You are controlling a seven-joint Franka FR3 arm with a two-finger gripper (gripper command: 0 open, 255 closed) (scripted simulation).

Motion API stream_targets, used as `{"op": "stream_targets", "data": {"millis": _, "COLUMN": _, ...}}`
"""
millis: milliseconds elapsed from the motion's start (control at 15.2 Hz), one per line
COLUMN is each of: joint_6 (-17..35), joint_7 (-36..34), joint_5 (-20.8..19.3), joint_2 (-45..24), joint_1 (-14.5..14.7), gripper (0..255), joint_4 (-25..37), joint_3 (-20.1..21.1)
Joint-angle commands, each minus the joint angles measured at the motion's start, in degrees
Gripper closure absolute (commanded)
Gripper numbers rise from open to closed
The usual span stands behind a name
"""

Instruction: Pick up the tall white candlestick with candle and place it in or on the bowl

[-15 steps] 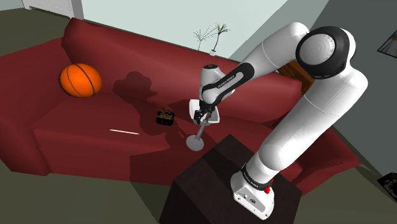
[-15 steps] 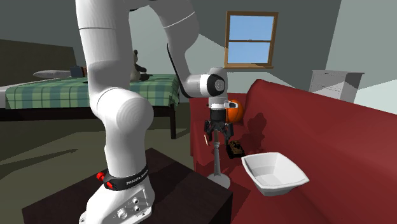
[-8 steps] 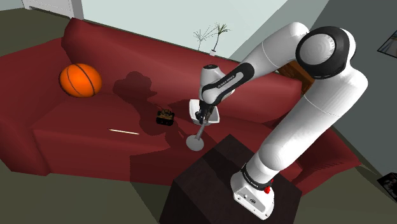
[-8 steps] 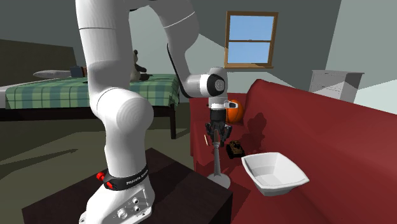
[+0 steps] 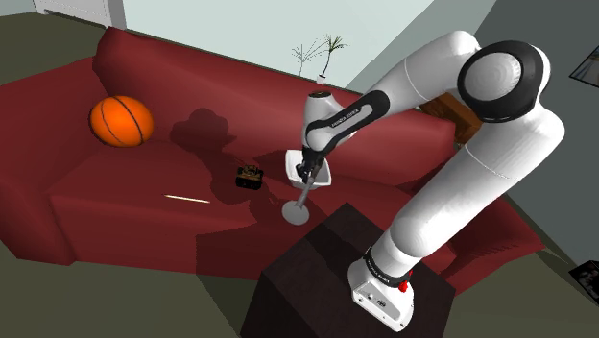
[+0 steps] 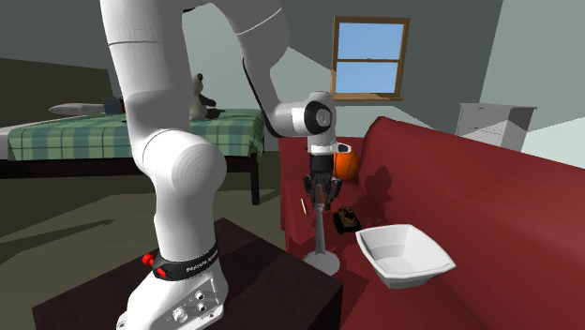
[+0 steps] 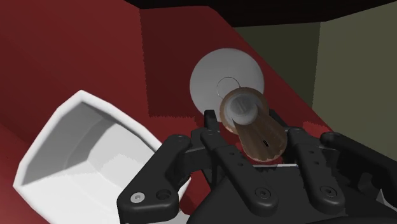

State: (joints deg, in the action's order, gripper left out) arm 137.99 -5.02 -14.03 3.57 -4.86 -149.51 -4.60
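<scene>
Low in the middle of the second exterior view, the hand (image 6: pixel 320 201) clasps the upright candlestick (image 6: pixel 322 239) by its brownish top at the red sofa's (image 6: pixel 487 206) edge; the white bowl (image 6: pixel 380 251) lies just beside, toward lower right.

- The candlestick (image 6: pixel 320 232), grey-white with a round base and a brownish top, is standing nearly upright just beside the bowl.
- The bowl (image 6: pixel 427 253), white and squarish, is sitting open side up on the red seat (image 6: pixel 506 216).
</scene>
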Motion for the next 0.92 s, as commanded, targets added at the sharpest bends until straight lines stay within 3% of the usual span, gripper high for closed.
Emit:
{"op": "stream_targets", "data": {"millis": 0, "joint_6": -1.78, "joint_7": 0.35, "joint_5": 0.34, "joint_2": 1.48, "joint_1": 0.09, "gripper": 255, "joint_4": 0.30, "joint_3": 0.07}}
{"op": "stream_targets", "data": {"millis": 858, "joint_6": -13.25, "joint_7": 2.47, "joint_5": 1.94, "joint_2": 9.85, "joint_1": 0.53, "gripper": 255, "joint_4": 3.51, "joint_3": 0.35}}
